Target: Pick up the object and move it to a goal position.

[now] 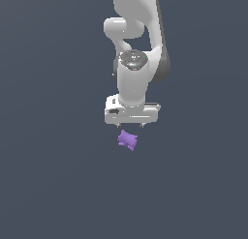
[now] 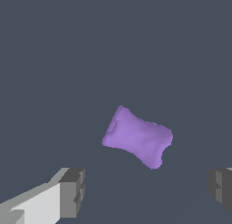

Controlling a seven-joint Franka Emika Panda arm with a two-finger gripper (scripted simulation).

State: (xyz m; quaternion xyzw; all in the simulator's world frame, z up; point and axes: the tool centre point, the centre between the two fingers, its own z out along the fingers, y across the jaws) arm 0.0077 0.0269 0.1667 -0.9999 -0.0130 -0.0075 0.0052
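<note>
I'm in the approach step: gripper point(image 2: 145, 191) hangs spread wide, holding nothing, above the purple object point(image 1: 128, 140) on the floor. Next I judge a straight descent is needed to bracket it before closing.

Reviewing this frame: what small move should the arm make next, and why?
Probably lower straight down. The pincer is open, its fingers spread wider than the purple object, which lies untouched between and ahead of them, so descending should bracket it before closing.

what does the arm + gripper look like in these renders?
Arm: glossy white rounded links with dark grey joint bands and a grey round cap. Gripper: boxy white hand. In the wrist view its fingers are white with blocky grey pads. No cables or markings visible.
</note>
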